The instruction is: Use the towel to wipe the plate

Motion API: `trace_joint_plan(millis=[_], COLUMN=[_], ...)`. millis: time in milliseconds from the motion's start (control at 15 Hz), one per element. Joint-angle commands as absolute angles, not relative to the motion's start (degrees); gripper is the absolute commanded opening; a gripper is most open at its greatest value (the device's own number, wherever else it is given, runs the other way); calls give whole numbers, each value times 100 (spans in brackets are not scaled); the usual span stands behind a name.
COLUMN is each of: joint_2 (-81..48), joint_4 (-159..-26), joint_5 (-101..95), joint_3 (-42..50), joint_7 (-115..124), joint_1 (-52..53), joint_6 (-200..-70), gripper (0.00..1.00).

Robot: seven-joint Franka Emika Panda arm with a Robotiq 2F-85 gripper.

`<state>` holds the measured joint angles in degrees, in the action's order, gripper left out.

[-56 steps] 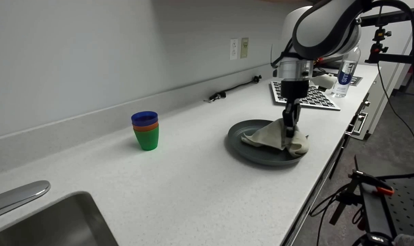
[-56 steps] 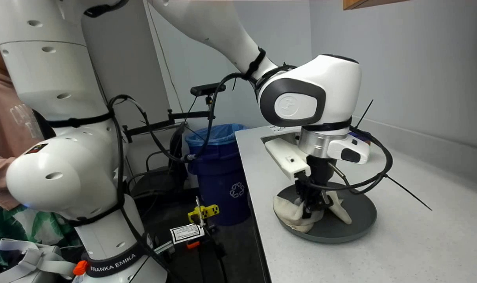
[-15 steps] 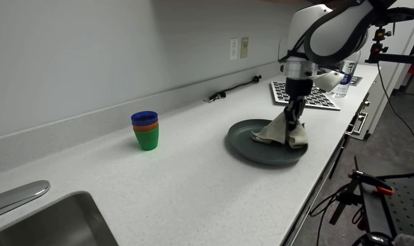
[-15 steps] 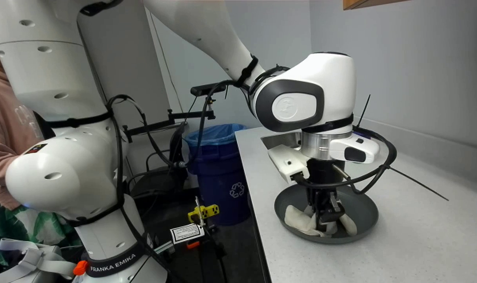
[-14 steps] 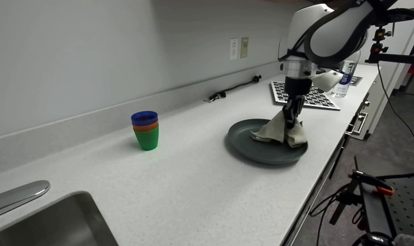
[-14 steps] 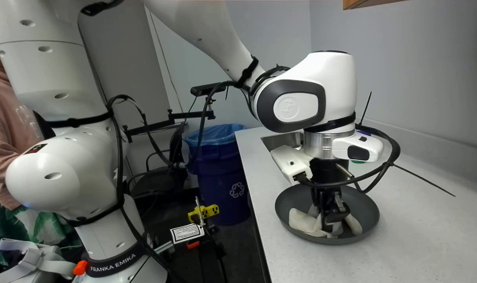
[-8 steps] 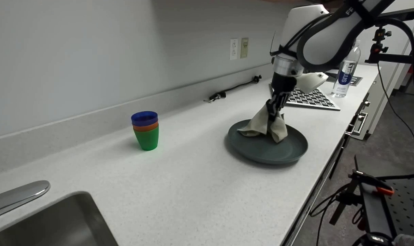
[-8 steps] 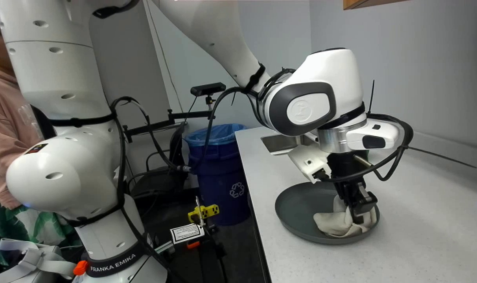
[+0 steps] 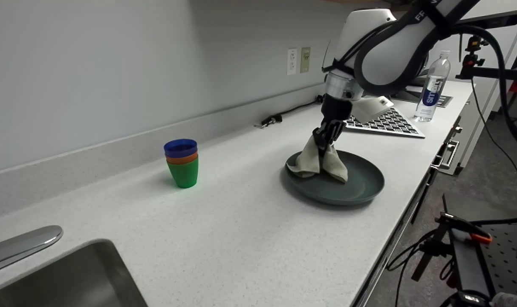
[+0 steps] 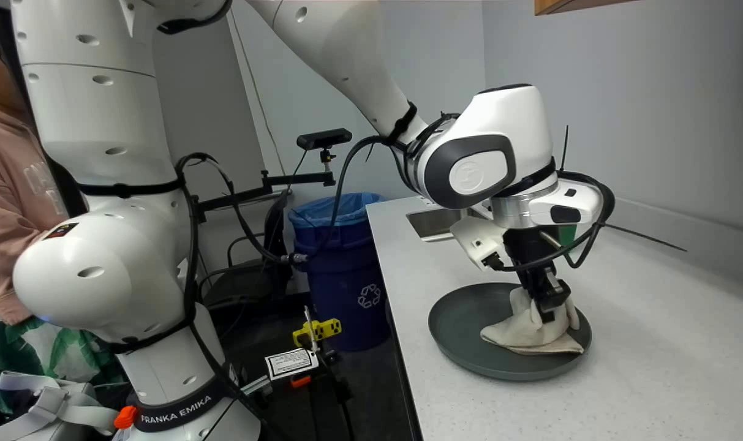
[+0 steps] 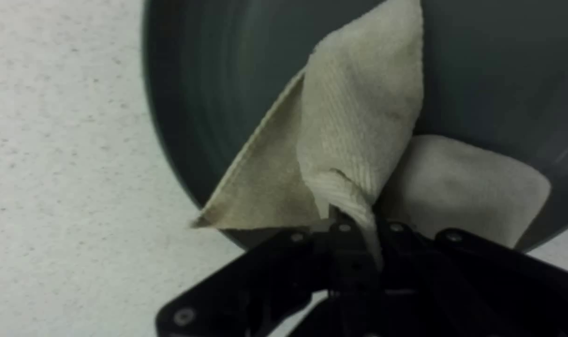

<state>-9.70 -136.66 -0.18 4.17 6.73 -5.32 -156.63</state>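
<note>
Gripper (image 9: 322, 149) has dragged towel (image 9: 308, 162) across plate (image 9: 359, 184)

Clamped tight on a fold. In an exterior view towel slid right to left, now mostly on plate's left half, centre-right of frame. Likely a wiping stroke; more probably due.

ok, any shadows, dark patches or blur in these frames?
Wrist view: dim, gripper nearly black, plate slightly soft, ribbing on the towel visible. In an exterior view: soft shadows on the wall and beside the plate. In an exterior view: FRANKA EMIKA lettering legible.
</note>
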Motion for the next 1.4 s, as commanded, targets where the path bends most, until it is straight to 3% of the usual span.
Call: trace_joint_plan(millis=[0, 333, 733, 1333], joint_2=[-706, -288, 152, -302], joint_4=[-13747, -13856, -14297, -14192], joint_5=[1082, 2391, 1452, -544], joint_3=[-65, -376, 249, 794], joint_7=[112, -806, -458, 423], joint_1=[-503, -535, -598, -752], joint_6=[-15432, -14527, -13612, -14595], gripper=[2, 2, 2, 2])
